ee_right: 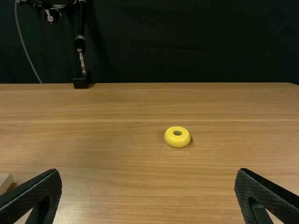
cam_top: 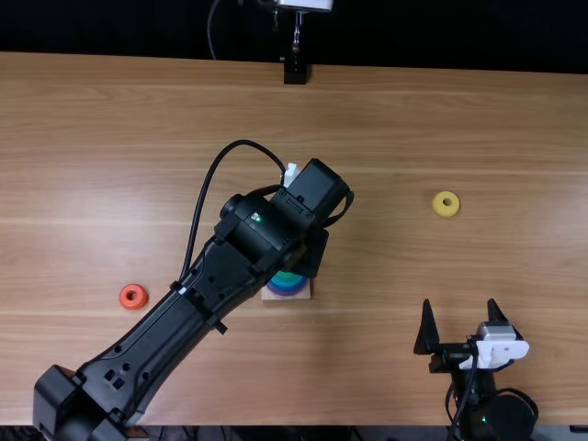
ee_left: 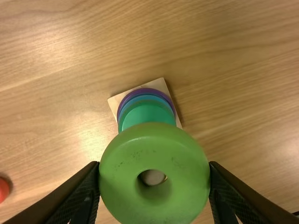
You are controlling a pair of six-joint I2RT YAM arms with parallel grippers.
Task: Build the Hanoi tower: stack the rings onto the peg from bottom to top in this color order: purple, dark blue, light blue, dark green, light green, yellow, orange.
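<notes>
The left claw (ee_left: 154, 164) is closed on the light green ring (ee_left: 154, 140), one finger to either side of its outer rim, a grip that leaves the hole free for the peg. Through that hole a pale round shape appears, probably the peg's top; whether the ring has begun to seat cannot be told. Beyond it sits the wooden base (ee_left: 160, 86), bearing purple (ee_left: 120, 110) at the bottom, blue above, and dark green (ee_left: 147, 115) uppermost, so light green is judged correctly next. Lining up looks the point of risk: off centre, the ring could catch on the peg. The right claw (cam_top: 459, 303) stands empty, fingers apart, with yellow (cam_top: 445, 212) on the table beyond it, conveniently on its side. Orange (cam_top: 141, 296), due last, lies beside the left arm (cam_top: 165, 342).
</notes>
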